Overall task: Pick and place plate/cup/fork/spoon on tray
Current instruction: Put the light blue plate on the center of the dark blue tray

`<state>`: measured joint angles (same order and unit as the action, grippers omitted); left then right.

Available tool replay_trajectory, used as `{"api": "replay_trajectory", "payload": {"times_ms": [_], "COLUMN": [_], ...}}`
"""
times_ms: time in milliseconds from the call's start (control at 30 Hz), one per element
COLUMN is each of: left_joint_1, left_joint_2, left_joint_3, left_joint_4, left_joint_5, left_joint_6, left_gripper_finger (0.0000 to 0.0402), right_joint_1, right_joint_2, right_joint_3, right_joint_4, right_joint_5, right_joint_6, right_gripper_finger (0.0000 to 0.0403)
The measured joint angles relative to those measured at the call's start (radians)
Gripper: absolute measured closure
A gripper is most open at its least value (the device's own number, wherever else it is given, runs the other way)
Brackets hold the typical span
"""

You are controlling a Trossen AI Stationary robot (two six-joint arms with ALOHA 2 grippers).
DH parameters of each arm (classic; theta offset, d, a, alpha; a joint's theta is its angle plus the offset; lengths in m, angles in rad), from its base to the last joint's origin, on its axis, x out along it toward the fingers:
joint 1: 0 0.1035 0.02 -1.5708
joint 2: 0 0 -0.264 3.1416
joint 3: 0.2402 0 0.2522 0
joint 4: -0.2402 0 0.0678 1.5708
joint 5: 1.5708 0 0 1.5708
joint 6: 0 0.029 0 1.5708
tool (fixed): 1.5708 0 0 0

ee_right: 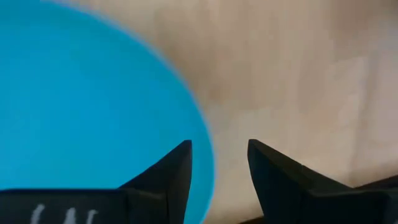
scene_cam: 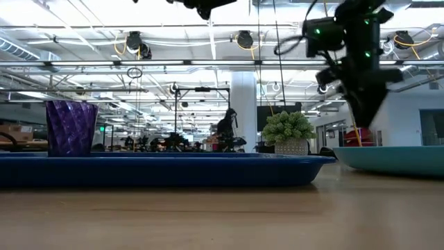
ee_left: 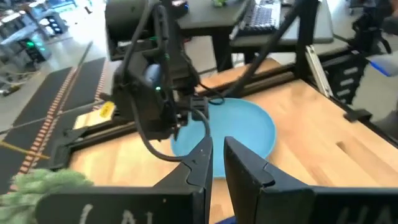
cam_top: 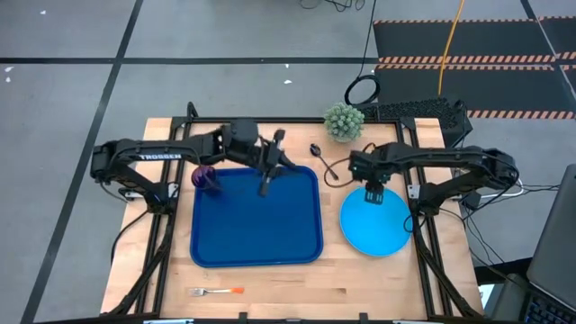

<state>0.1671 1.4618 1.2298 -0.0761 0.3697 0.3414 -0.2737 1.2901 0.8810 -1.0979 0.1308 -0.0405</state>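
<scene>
- Plate point(cam_top: 375, 225) lies flat on the surface just right of the tray point(cam_top: 256, 241), not yet on it; your right gripper point(cam_top: 373, 194) hangs over its far rim.
- Right jaws stand apart and empty, straddling the plate's edge in the wrist view, one finger over blue, one over bare wood.
- Risk one: a flat plate gives little lip to bite. If you close too high, the jaws may slide off the rim or tip the plate up and drop it.
- Risk two: press down too hard and the plate may skate across the wood, away from the tray.
- Left gripper point(cam_top: 267, 180) hovers over the tray's far edge, jaws narrow with a slim gap, nothing held. It sits in the path a carried plate would likely take, so watch for a clash.
- Cup point(cam_top: 207, 178) stands upright in the tray's far left corner.
- Spoon point(cam_top: 317, 150) lies beyond the tray near the plant point(cam_top: 344, 121); fork point(cam_top: 217, 292) lies on the near surface.
</scene>
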Motion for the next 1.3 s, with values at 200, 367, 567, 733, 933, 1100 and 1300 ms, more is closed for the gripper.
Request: {"api": "replay_trajectory", "payload": {"times_ms": [200,367,567,733,933,1100,1300], "left_joint_1": [-0.006,-0.005,-0.006,-0.007,-0.007,-0.004,0.013], "left_joint_2": [-0.006,-0.003,-0.004,-0.004,-0.004,-0.004,-0.004], "left_joint_3": [-0.035,-0.037,-0.037,-0.037,-0.037,-0.037,-0.037], "left_joint_4": [0.090,0.096,0.095,0.053,0.051,0.052,0.050], "left_joint_5": [0.000,-0.001,0.000,0.070,0.107,0.107,0.107], "left_joint_6": [-0.004,-0.033,-0.047,-0.014,-0.001,-0.003,-0.022], "left_gripper_finger": [0.0357,0.0357,0.0357,0.0357,0.0357,0.0357,0.0357], "right_joint_1": [0.008,0.007,0.007,0.006,0.006,0.006,0.005], "right_joint_2": [0.005,0.005,0.006,0.006,0.006,0.006,0.006], "right_joint_3": [-0.122,-0.136,-0.136,-0.136,-0.136,-0.136,-0.135], "right_joint_4": [0.085,0.104,0.104,0.104,0.106,0.106,0.132], "right_joint_5": [0.023,0.022,0.023,-0.006,-0.029,-0.040,-0.081], "right_joint_6": [0.000,-0.005,-0.004,-0.016,-0.024,-0.028,-0.037], "right_gripper_finger": [0.0252,0.0253,0.0313,0.0394,0.0369,0.0367,0.0341]}}
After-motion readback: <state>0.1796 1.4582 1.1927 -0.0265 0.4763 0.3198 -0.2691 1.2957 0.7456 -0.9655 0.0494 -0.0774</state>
